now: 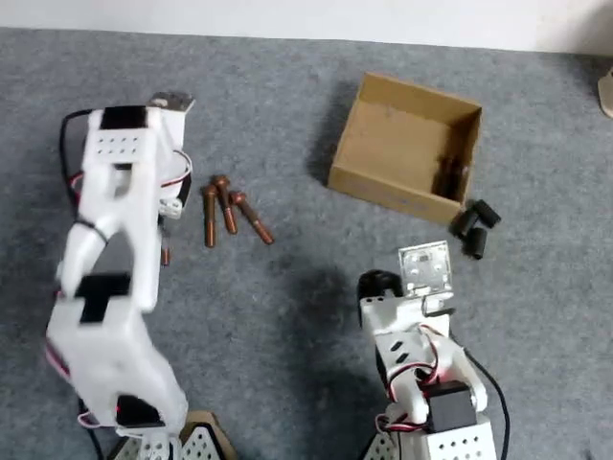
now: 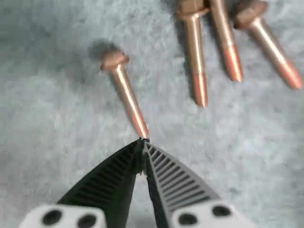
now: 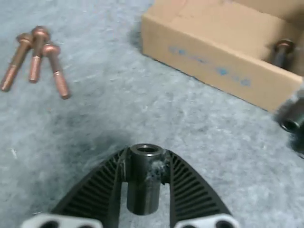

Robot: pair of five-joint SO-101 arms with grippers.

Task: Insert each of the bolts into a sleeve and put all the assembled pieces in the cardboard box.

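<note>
The right pincer point(image 3: 145, 156) grasps a sleeve point(image 3: 142, 190) upright in front of the cardboard box. The left pincer point(image 2: 142, 145) is clenched on nothing, its tips touching a bolt point(image 2: 126, 92) by the left edge. Picking up that bolt seems next: open, then straddle its shank.

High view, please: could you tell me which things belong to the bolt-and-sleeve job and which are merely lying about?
Job: three bolts; lone bolt at left pincer; sleeve in right pincer; loose sleeves; cardboard box; assembled piece inside.
Lying about: pale object at the right edge; brown board by an arm's base.
</note>
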